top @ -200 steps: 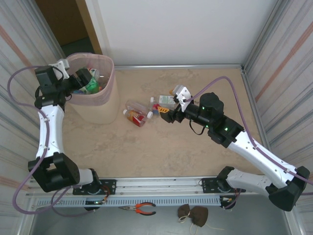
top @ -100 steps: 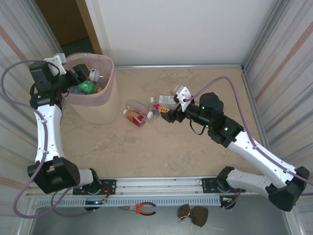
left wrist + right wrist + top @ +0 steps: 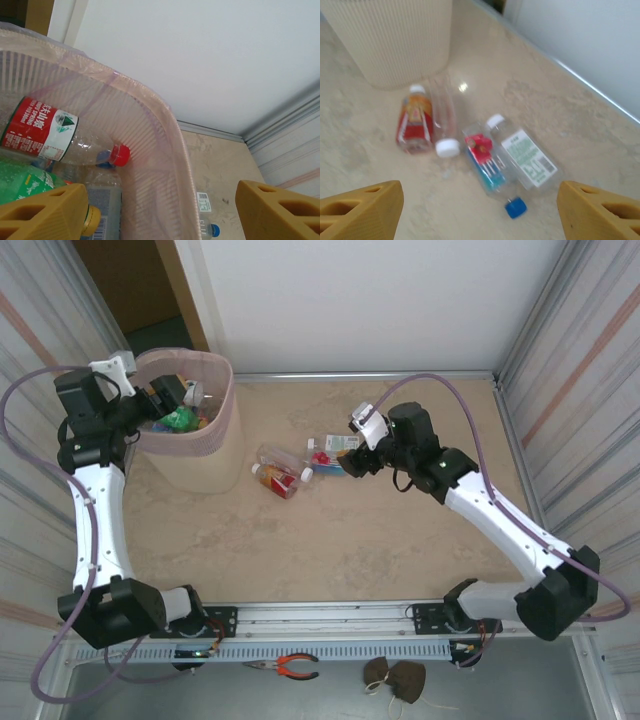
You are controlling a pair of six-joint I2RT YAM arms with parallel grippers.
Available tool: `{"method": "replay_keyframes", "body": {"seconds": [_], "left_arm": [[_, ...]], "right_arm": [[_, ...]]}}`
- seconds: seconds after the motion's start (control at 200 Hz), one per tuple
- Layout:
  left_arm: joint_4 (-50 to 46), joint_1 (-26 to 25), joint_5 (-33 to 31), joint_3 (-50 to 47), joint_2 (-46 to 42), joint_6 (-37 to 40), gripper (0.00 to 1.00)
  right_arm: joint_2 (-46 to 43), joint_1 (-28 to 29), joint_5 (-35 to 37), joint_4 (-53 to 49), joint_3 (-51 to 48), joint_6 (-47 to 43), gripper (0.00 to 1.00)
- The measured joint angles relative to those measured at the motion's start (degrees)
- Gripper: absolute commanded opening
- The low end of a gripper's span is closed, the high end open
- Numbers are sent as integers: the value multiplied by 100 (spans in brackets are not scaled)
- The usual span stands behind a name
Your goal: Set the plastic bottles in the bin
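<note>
Pink translucent plastic, ribbed and tapering, makes up the bin (image 3: pixel 228 410) at the far left of the marbled beige bench (image 3: pixel 330 550). Several bottles already lie inside it, among them a clear red-labelled bottle with a red cap (image 3: pixel 47 131) and a green plastic bottle (image 3: pixel 20 182). The left fingers (image 3: pixel 280 210) hang over the bin's mouth, spread wide and holding nothing. The right fingers (image 3: pixel 360 210) hover above four bottles lying on the bench, likewise wide apart and empty. The step in hand looks like a fresh pick. Nearest the tips is a clear bottle with a red-and-blue label and blue cap (image 3: pixel 489 167), touching a clear bottle with a white-and-green label and white cap (image 3: pixel 526 159). Beyond them an orange-labelled bottle (image 3: pixel 412 122) and a plain clear bottle with a white cap (image 3: pixel 442 117) lie side by side near the bin's foot. Because the blue-capped one rests against its neighbour, one tip would have to slip between the two, so a slow descent at mid-body, square across its width, seems wisest. Open bench lies toward the near side and the right. The metal rail under the white back wall (image 3: pixel 360 375) runs close behind the pair. Any carry must rise over the bin's rim, and the left arm crowds that mouth.
</note>
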Motion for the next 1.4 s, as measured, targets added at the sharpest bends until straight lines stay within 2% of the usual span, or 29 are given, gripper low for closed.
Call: {"method": "replay_keyframes", "body": {"seconds": [0.215, 0.421, 0.616, 0.787, 1.167, 1.403], "left_arm": [[-24, 0, 85, -238, -168, -17, 78], [-63, 0, 98, -343, -308, -17, 78], [-66, 0, 164, -461, -450, -22, 78], [-179, 0, 192, -518, -538, -17, 78], [-177, 0, 238, -697, -658, -48, 78], [-164, 0, 264, -811, -695, -142, 78]], "right_arm": [[962, -431, -264, -490, 109, -1241, 69], [1882, -861, -533, -732, 251, -2059, 62], [2691, -935, -520, -791, 522, -2723, 57], [3303, -931, -527, -804, 890, -3047, 56], [4004, -918, -610, -798, 1340, -3241, 52], [4166, -866, -654, -804, 1338, -3322, 43]]}}
